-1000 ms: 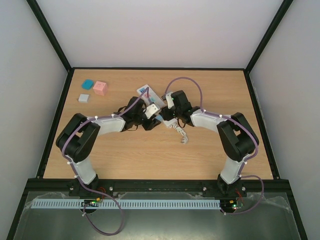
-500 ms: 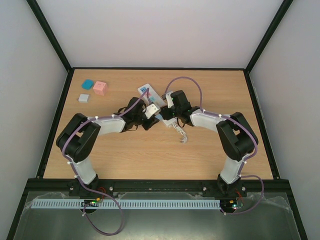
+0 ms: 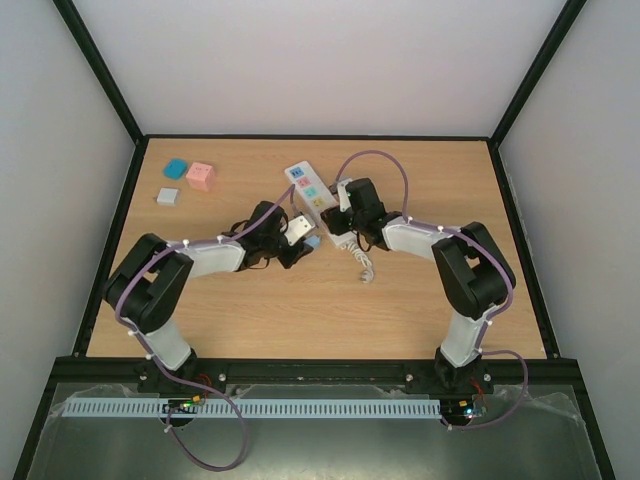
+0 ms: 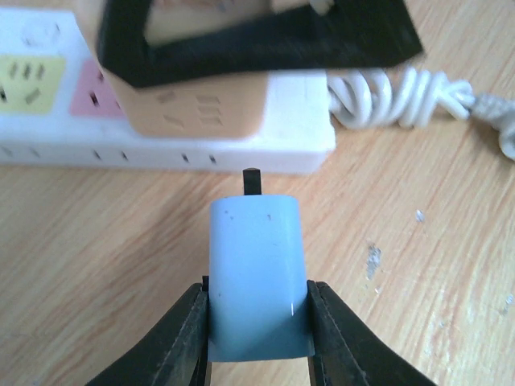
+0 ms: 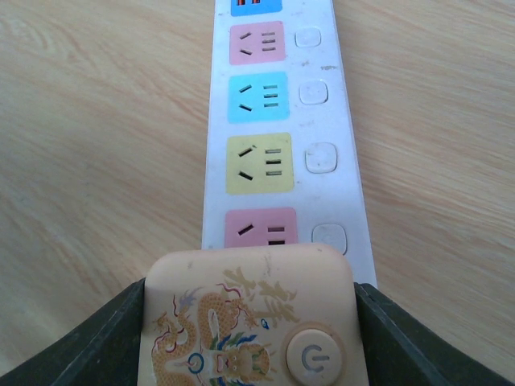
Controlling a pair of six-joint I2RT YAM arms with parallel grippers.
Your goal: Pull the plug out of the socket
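Pale-blue plug point(image 4: 257, 265), judged light, rigid and smooth, is pinched by its flat sides in the closed left gripper point(image 4: 257, 330); its 1 visible prong point(image 4: 252, 178) is seen clear of the socket point(image 4: 161, 153) just ahead of the fingertips; the socket's beige end is clamped in the right gripper point(image 5: 253, 342).

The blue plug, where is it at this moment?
In the left wrist view, the blue plug sits clamped in the left gripper, free of the power strip and just beside its long edge.
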